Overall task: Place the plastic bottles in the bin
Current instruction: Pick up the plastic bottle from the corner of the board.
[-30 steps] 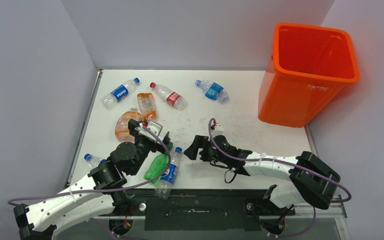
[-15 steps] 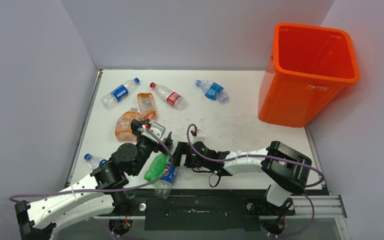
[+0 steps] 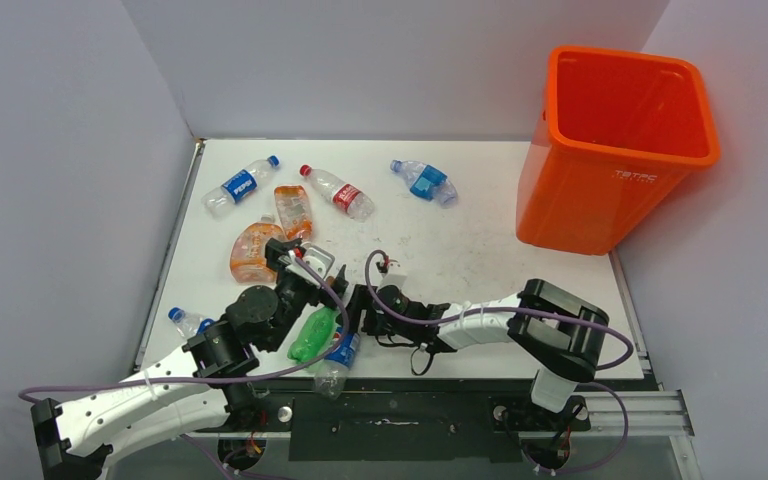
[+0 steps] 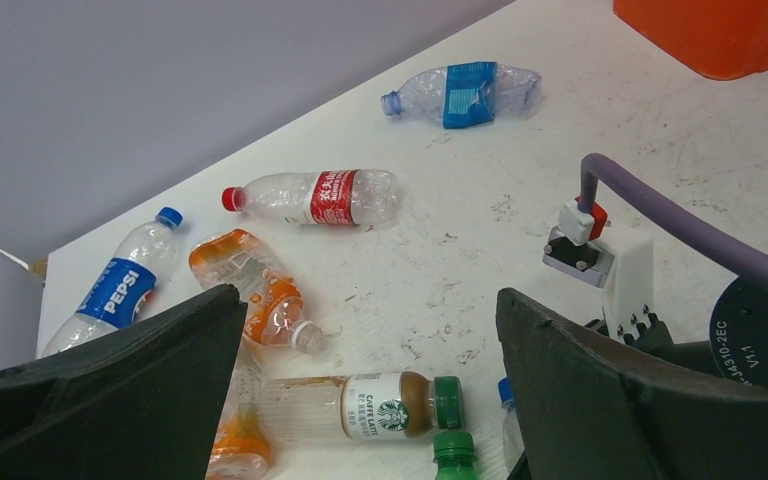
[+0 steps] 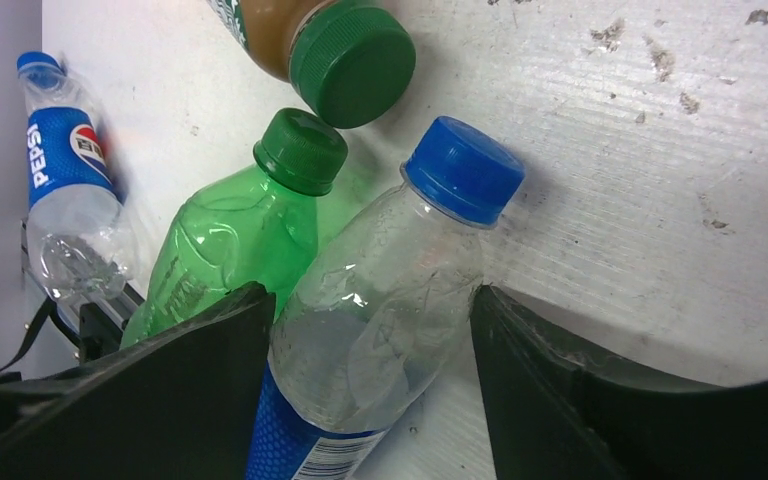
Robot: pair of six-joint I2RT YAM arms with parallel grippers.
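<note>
My right gripper (image 3: 352, 312) (image 5: 370, 295) has its jaws pressed against both sides of a clear bottle with a blue cap and blue label (image 5: 400, 250) (image 3: 338, 352), which lies on the table. A green bottle (image 5: 220, 250) (image 3: 312, 335) lies against it. My left gripper (image 3: 285, 255) (image 4: 370, 300) is open and empty, above a green-capped coffee bottle (image 4: 360, 405). The orange bin (image 3: 610, 190) stands at the far right. Several more bottles lie across the back of the table, from the left to about the middle: a Pepsi one (image 3: 240, 185), a red-labelled one (image 3: 338, 192), a crushed blue one (image 3: 423, 182) and two orange ones (image 3: 293, 208) (image 3: 250, 250).
Another Pepsi bottle (image 3: 185, 322) (image 5: 60, 170) lies at the table's left edge near the front. Grey walls close in the left and back. The two grippers are close together at the front left, with the right arm's purple cable (image 4: 660, 215) beside my left gripper.
My right arm has swung left across the front of the table and come onto the blue-capped clear bottle. My left gripper has hardly moved.
</note>
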